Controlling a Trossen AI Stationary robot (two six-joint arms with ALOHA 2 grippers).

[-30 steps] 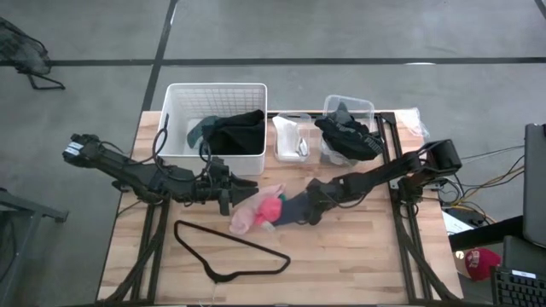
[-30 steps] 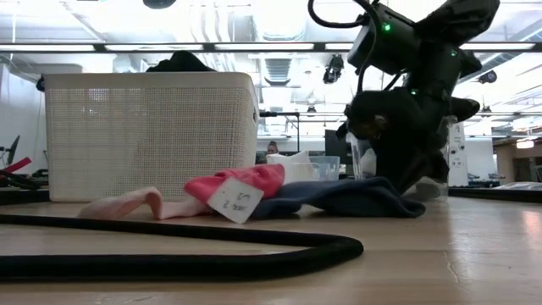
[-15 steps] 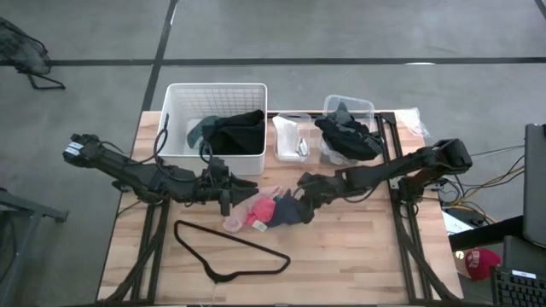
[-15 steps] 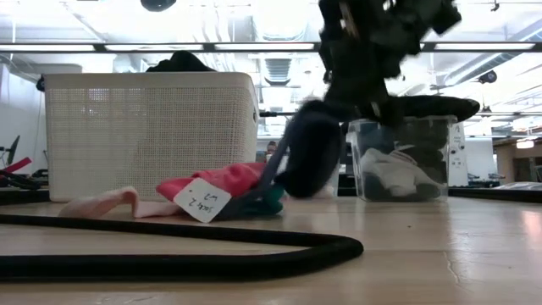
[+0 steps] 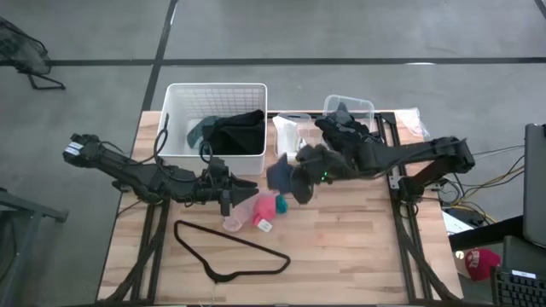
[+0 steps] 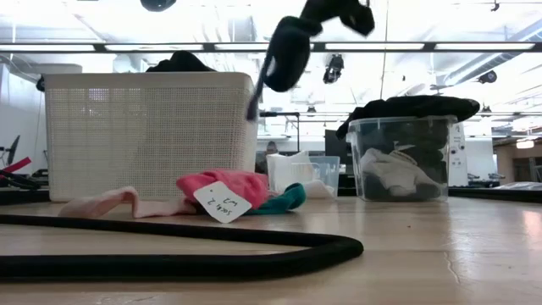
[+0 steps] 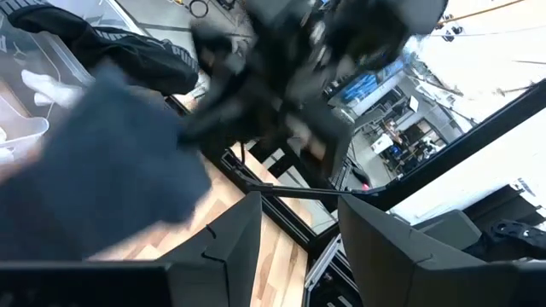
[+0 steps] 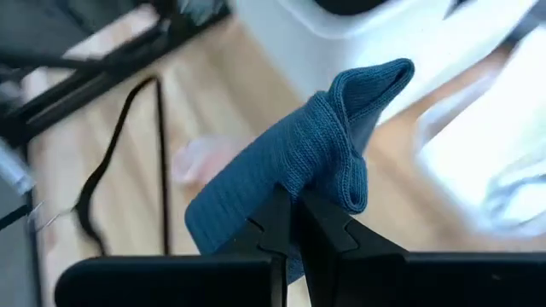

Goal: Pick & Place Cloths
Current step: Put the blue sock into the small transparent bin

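My right gripper (image 5: 302, 178) is shut on a dark blue knit cloth (image 5: 280, 175), held high above the table (image 6: 288, 49), in front of the white basket (image 5: 177, 95). A small heap stays on the wood: a pale pink cloth (image 5: 240, 217), a bright pink one (image 5: 265, 208) with a white tag (image 5: 263, 225), and a teal one (image 5: 281, 205). My left gripper (image 5: 232, 194) hovers open just left of this heap; its wrist view shows its own fingers apart (image 7: 299, 243) and the blue cloth (image 7: 102, 170) ahead. My right gripper pinches the blue cloth at a bunched fold (image 8: 317, 181) between its two fingers, several layers together. The fingertips (image 8: 275, 215) are closed right against the fabric. The cloth is lifted clear of the table and bulges out past the fingers (image 6: 284, 55).
The white basket holds black and teal garments (image 5: 232, 132). A clear bin (image 5: 368, 107) at the far right is piled with black cloths (image 5: 345, 136); a small clear tub (image 5: 290, 136) holds white fabric. A black wire hanger (image 5: 230, 251) lies near the front edge.
My right gripper has risen from the table and moved left and toward the far edge, lifting the blue cloth clear. The pink heap was dragged a little left and bunched closer together; the teal cloth beneath now shows.
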